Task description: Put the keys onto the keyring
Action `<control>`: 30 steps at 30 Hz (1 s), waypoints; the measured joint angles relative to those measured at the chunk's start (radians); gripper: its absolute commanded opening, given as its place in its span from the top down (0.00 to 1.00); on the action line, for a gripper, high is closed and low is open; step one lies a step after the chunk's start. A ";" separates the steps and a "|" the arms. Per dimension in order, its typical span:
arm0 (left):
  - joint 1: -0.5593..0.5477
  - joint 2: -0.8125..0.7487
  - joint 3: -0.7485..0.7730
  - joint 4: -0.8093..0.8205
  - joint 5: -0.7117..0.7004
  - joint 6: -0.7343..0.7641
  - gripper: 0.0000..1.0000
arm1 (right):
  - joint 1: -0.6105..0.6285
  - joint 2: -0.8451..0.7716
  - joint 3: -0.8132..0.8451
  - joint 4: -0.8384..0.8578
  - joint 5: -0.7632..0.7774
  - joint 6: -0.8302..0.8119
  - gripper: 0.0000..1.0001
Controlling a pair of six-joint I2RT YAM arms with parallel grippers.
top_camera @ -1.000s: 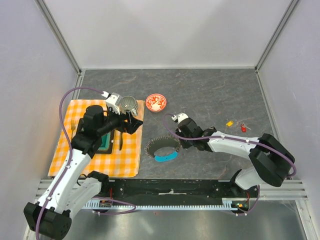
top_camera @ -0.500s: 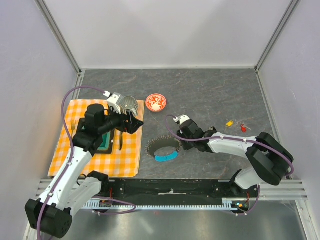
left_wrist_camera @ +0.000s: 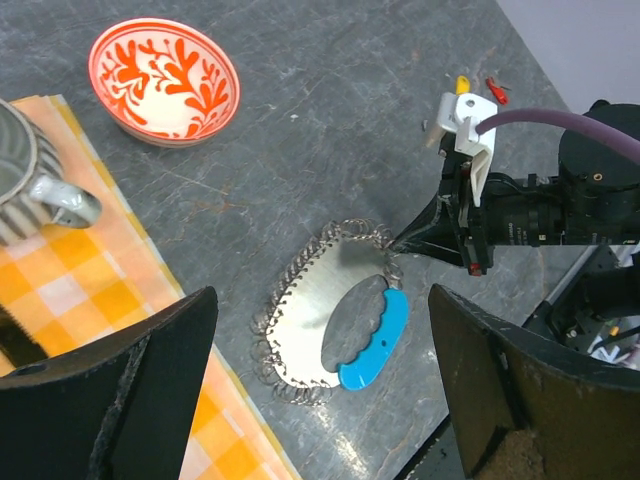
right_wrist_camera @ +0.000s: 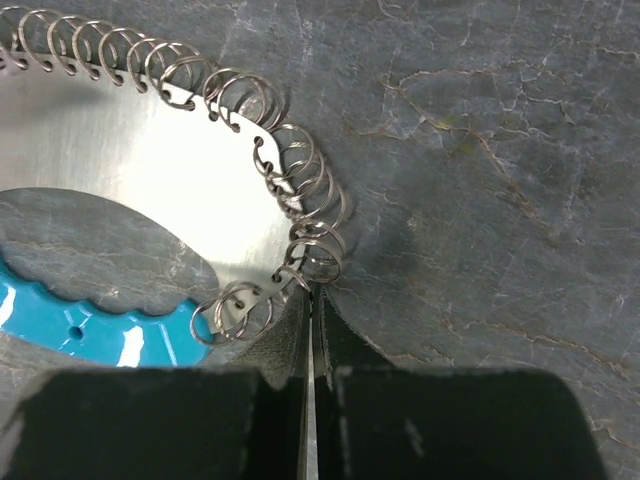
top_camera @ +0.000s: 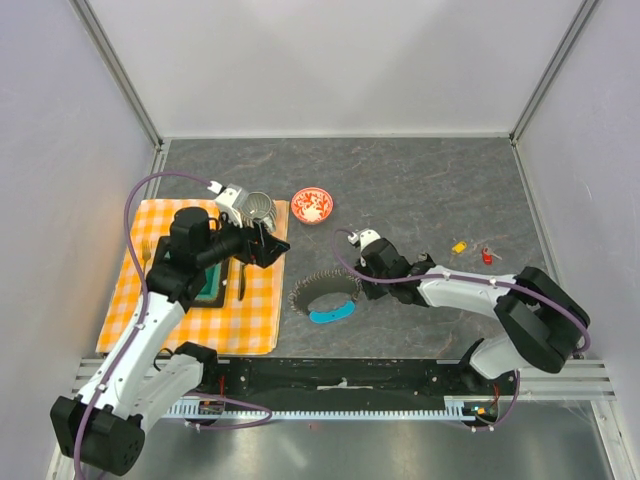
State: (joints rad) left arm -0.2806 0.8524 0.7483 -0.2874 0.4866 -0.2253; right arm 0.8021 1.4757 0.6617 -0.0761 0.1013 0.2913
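My right hand (right_wrist_camera: 312, 292) is closed, finger against finger, its tips touching the wire loops at the right edge of the keyring (right_wrist_camera: 150, 170), just above the blue tag (right_wrist_camera: 80, 320); I cannot tell whether a loop is nipped between them. The keyring lies flat on the grey worktop (top_camera: 420, 180), just beside the orange checked cloth (top_camera: 200, 300). A yellow key (top_camera: 459, 246) and a red key (top_camera: 487, 256) lie loose, well apart from the ring, off to my right. My left hand (left_wrist_camera: 322, 300) hangs over the cloth's edge with its fingers spread wide and nothing in them, near the ribbed metal cup (top_camera: 258, 209) and the red-patterned bowl (top_camera: 312, 205).
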 measured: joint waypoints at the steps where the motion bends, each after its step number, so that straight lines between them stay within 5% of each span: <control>1: 0.000 0.002 0.000 0.007 0.010 -0.007 0.09 | 0.000 -0.005 0.000 -0.003 -0.003 -0.001 1.00; 6: -0.032 0.040 -0.002 0.037 0.018 -0.054 0.10 | 0.000 -0.081 0.000 -0.043 -0.023 -0.025 1.00; 14: -0.315 0.122 -0.111 0.220 -0.069 -0.172 0.14 | -0.001 -0.238 -0.017 -0.010 -0.065 -0.085 1.00; 22: -0.333 0.136 -0.314 0.567 -0.080 -0.184 0.27 | -0.001 -0.398 -0.062 0.105 -0.172 -0.142 1.00; 30: -0.334 0.142 -0.326 0.803 0.040 -0.178 0.34 | -0.001 -0.532 -0.054 0.188 -0.281 -0.219 1.00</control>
State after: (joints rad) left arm -0.6144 0.9939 0.4225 0.5152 0.5266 -0.4030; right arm 0.8009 0.9436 0.6079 0.1116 -0.1799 0.0719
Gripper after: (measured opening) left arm 0.696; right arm 0.007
